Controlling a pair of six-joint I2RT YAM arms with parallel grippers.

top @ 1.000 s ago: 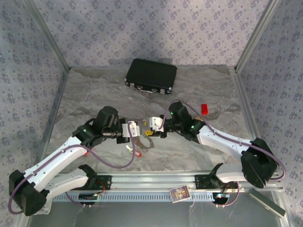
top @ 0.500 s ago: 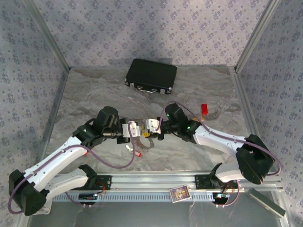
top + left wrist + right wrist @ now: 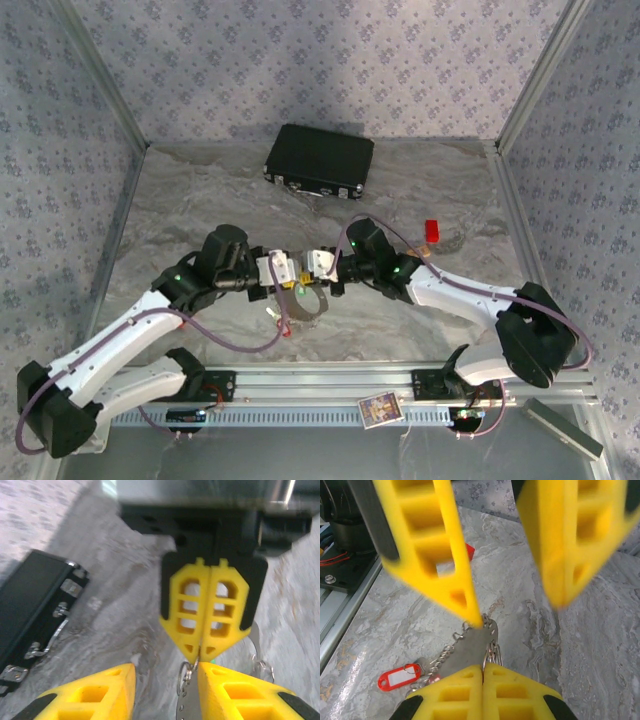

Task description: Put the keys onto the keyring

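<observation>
My left gripper (image 3: pixel 287 272) and right gripper (image 3: pixel 312 268) meet tip to tip at mid-table. The right gripper (image 3: pixel 482 669) is shut on a small split ring (image 3: pixel 493 652); a speck of green tag (image 3: pixel 213 660) shows just behind its fingers (image 3: pixel 207 615). A grey metal plate (image 3: pixel 470 652) with a chain hangs there too. The left gripper (image 3: pixel 165 682) stands open around the plate, one fingertip (image 3: pixel 470 607) touching its top. The pale keyring loop (image 3: pixel 308 306) hangs below both grippers. The red-tagged key (image 3: pixel 397 676) lies on the marbled surface (image 3: pixel 283 326).
A black case (image 3: pixel 319 160) lies at the back centre. A small red block (image 3: pixel 432 229) sits behind the right arm. A picture card (image 3: pixel 379 409) leans on the front rail. Patterned walls close in both sides and the back.
The right arm has edged left, bringing its gripper closer to the left one. The left gripper has shifted slightly right and up, and the loop has swung a little under them.
</observation>
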